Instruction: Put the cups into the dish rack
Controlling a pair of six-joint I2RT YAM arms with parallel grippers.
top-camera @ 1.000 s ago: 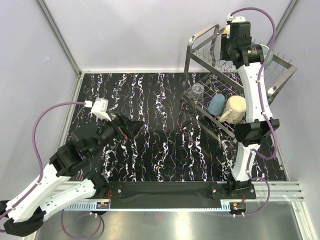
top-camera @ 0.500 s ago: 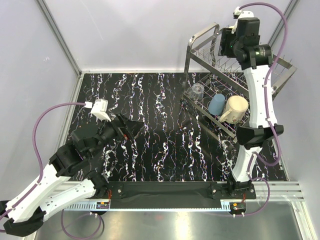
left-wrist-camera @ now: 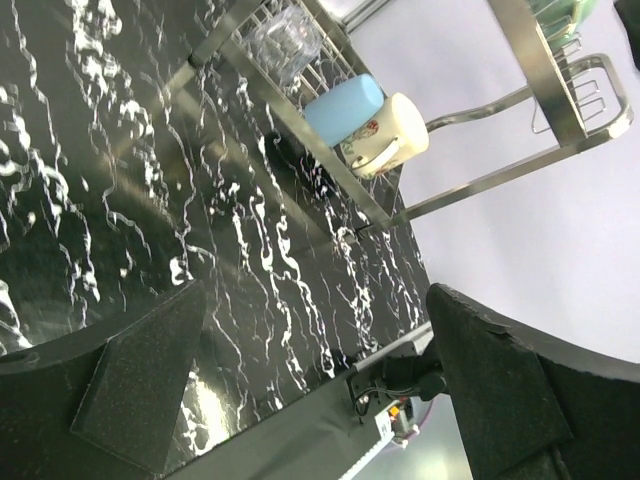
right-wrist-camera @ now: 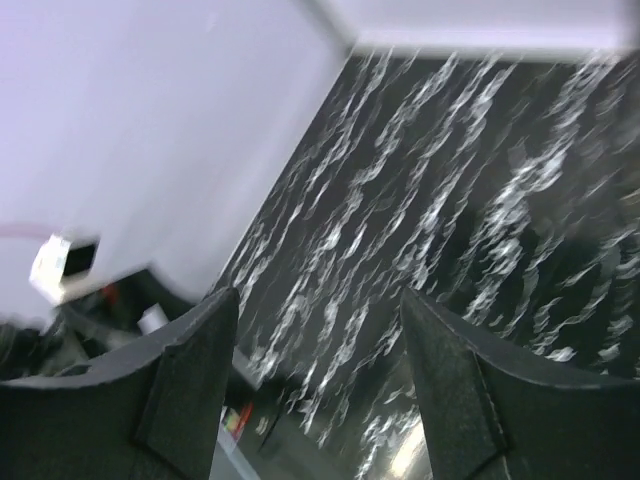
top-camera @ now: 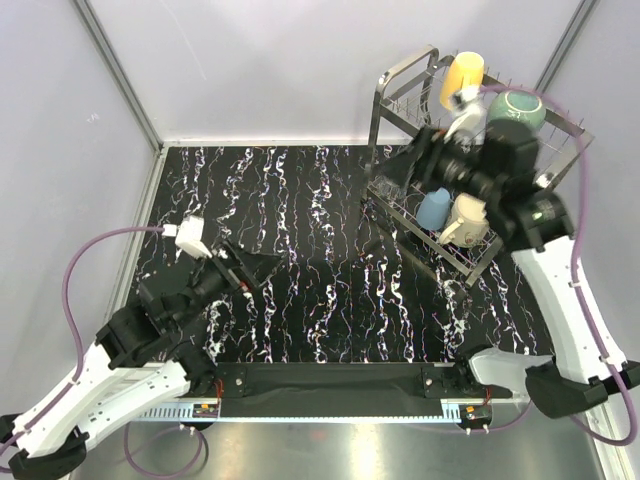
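Left claw (top-camera: 255, 262) hung well above the left half of the desk (top-camera: 330, 220), tilted towards the far right. Its fingers were spread wide and released, with nothing between them and only black marbled surface in the gap.

Right claw (right-wrist-camera: 318, 300) was up in front of the near-left corner of the dish rack (top-camera: 405, 66), pointing left across the desk. Its wrist view was blurred, but the fingers stood apart with nothing between them, so it was noted as released.

The dish rack stood at the far right corner of the desk.
- Upper tier: yellow mug (top-camera: 461, 78) at the far-left end, with the teal mug (top-camera: 516, 108) just right of it.
- Lower tier, from the left wrist view: glass tumbler (left-wrist-camera: 285, 40) at the left end, then the light-blue cup (top-camera: 433, 208) on its side, then the cream mug (top-camera: 470, 213) lying against it.
- In the top view the tumbler was partly hidden behind the right claw.

All five cups sat in the rack.
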